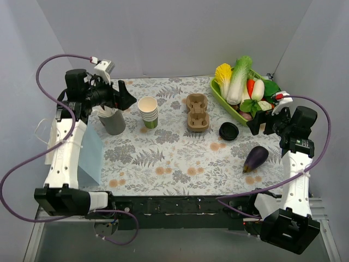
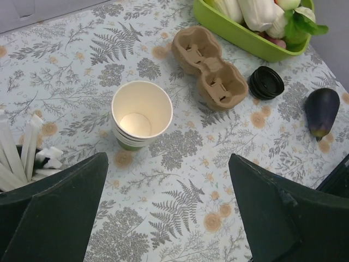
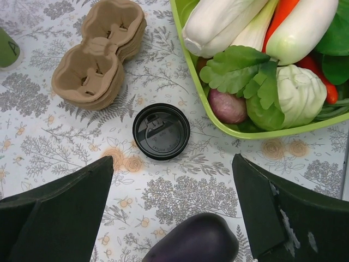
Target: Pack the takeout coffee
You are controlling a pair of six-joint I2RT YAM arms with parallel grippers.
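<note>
No lidded cream-and-green cup shows in any view; the takeout coffee is out of view. A stack of lidless cream-and-green cups (image 1: 148, 112) stands at the middle left and also shows in the left wrist view (image 2: 142, 114). A loose black lid (image 1: 229, 131) lies flat on the cloth, seen too in the right wrist view (image 3: 161, 131). A brown pulp cup carrier (image 1: 197, 112) lies between them. My left gripper (image 1: 126, 97) is open and empty, raised left of the cups (image 2: 168, 164). My right gripper (image 1: 256, 124) is open and empty, above the cloth just right of the lid (image 3: 173, 164).
A green tray (image 1: 223, 101) of vegetables stands at the back right. A purple eggplant (image 1: 256, 159) lies near the right arm. A grey holder (image 1: 113, 121) with white sticks stands under the left arm. A pale blue sheet (image 1: 90, 155) lies at the left edge.
</note>
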